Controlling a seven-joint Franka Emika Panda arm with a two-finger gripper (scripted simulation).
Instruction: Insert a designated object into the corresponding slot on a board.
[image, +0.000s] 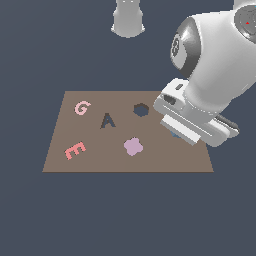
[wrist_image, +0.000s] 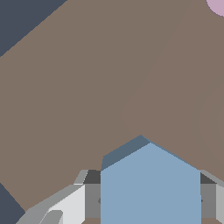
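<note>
- A plain dark blue-grey floor fills the scene; the brown board lies flat on it at mid-frame of the exterior view.
- On the board: a pink G at upper left, a dark A cutout, a pink E at lower left, and a lilac flower piece low in the middle.
- The slot, a dark hexagon, sits open in the board's upper middle.
- The gripper hangs low over the board's right part; the blue block shows in the wrist view between the fingers, which stand at its two sides and look clamped on it.
- In the exterior view only a sliver of blue peeks from under the hand.
- Judgement: the block looks gripped but is well apart from the slot.
- To do this well: lift clear of the board, carry toward the upper middle, passing the flower piece without brushing it.
- Turn the wrist so the hexagon edges match the slot's before lowering, then release only once seated.
</note>
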